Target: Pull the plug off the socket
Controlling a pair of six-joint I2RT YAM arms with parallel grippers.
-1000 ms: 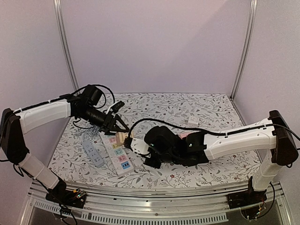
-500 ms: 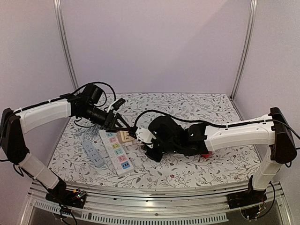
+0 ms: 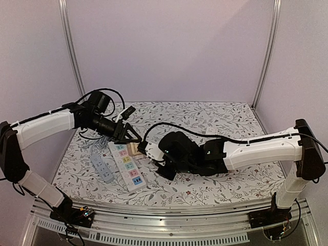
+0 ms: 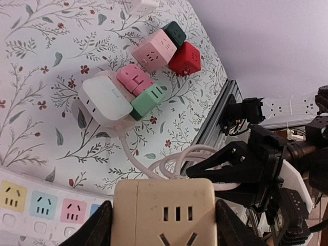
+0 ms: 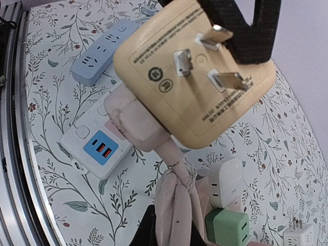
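Left fingers [image 4: 96,229], half open, clamp the beige cube socket at lower centre. Right fingers [image 5: 148,228], nearly closed, pinch the pale plug's whitish cable [image 5: 174,202]. Prongs show bare, but they are the cube's own, and the pale plug is still in it; next, pull the plug out.

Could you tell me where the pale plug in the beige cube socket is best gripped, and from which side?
Probably the short body of the pale plug, against the beige cube socket, from the cable end, along its axis: the twisted whitish cable would flex rather than pull straight.
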